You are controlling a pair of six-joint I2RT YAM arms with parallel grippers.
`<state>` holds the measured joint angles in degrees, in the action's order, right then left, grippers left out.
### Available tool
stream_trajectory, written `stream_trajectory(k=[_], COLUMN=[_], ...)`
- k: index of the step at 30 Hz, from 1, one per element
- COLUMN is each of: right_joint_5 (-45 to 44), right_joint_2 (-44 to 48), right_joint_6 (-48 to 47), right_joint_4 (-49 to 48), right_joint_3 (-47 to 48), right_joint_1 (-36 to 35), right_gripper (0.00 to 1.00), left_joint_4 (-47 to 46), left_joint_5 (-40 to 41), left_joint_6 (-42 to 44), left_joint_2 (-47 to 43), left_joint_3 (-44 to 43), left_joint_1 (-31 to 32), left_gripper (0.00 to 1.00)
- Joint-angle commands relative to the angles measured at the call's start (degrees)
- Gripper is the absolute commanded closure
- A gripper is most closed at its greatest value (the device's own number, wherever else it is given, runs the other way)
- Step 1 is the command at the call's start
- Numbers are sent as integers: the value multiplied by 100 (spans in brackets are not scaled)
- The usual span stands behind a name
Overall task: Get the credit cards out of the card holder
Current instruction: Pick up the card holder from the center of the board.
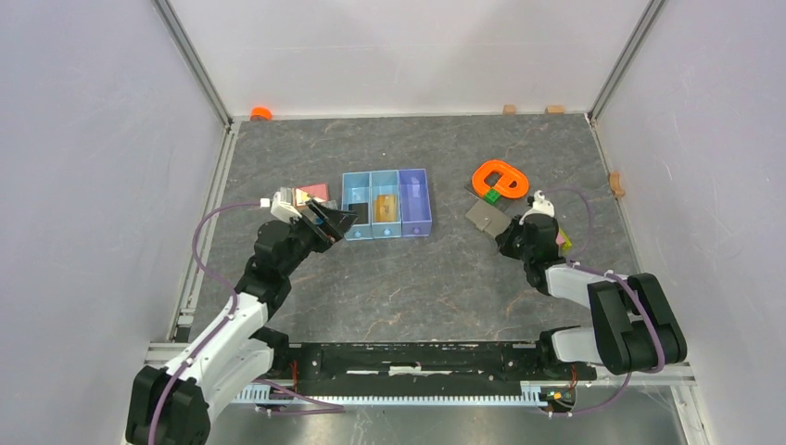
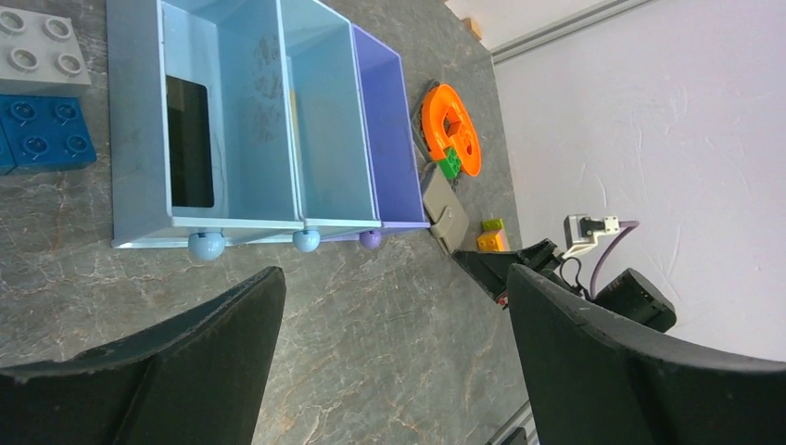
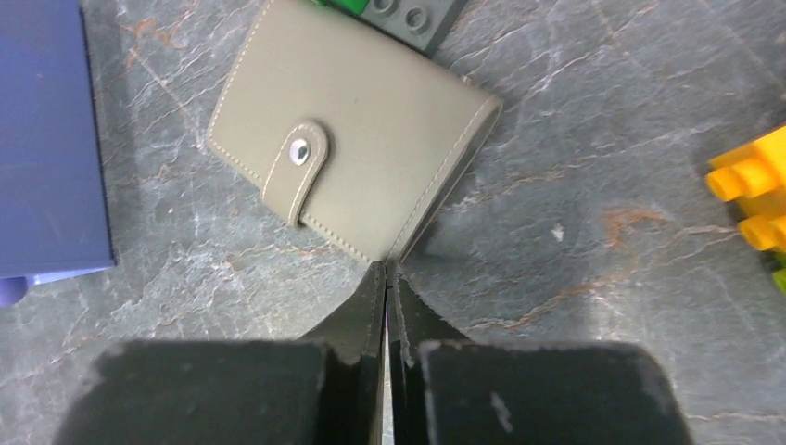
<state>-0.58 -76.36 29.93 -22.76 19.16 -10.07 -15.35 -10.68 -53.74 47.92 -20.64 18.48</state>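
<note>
Lying snapped shut just beside the purple end of the tray (image 2: 134,120), the card holder (image 3: 357,153) had no credit cards out yet. The right gripper (image 3: 387,278) had its fingers pressed together at the holder's corner, while the left gripper (image 2: 394,283) was spread before the tray.

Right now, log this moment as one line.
card holder: closed, strap snapped, flat on table | cards: none visible | left gripper: open, facing tray | right gripper: shut, tips at holder's corner

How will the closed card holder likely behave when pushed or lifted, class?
The card holder lies flat, so it should probably slide, not roll. It looks soft and stitched, so may flex when lifted. The snapped tab likely keeps it shut.
</note>
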Motion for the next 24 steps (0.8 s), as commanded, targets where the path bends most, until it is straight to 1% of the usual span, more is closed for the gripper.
stream_trajectory(k=[1,3,7,11,14,15,16,17,18,19,22,24], right_joint_5=[551,695,862,899,622,542,513,451,295,128,-860,-1141], right_joint_2=[106,231,640,1045,1224,1258,1263,1272,1271,1252,1088,882], right_joint_6=[252,256,-21,-310,-486,-518,-521,-535,-570,-585,-751,-776], right_joint_4=[-433,-479,-597,-679,-485,-445,-442,-397,-345,-255,226,268], right_joint_3=[-152,-185,-193,-186,-141,-139,-130,-110,-79,-32,252,365], right_joint_1=[-215,-506,-1021,-1211,-1211,-1209,-1208,-1205,-1208,-1208,-1177,-1112], right_gripper=[100,100,100,93,86,79,68,59,54,52,43,30], left_joint_4=[-170,-170,-170,-170,-169,-169,-167,-170,-170,-170,-170,-170], left_joint_5=[70,137,169,137,131,135,140,151,160,170,227,252], left_joint_6=[257,263,271,241,245,241,241,241,241,248,292,328], left_joint_2=[-261,-364,-429,-426,-463,-475,-481,-490,-482,-477,-449,-403], left_joint_3=[-179,-136,-128,-150,-150,-150,-147,-150,-150,-147,-159,-181], left_joint_1=[28,41,80,119,162,172,184,197,213,220,250,276], left_gripper=[6,7,8,9,9,9,9,9,9,9,9,9])
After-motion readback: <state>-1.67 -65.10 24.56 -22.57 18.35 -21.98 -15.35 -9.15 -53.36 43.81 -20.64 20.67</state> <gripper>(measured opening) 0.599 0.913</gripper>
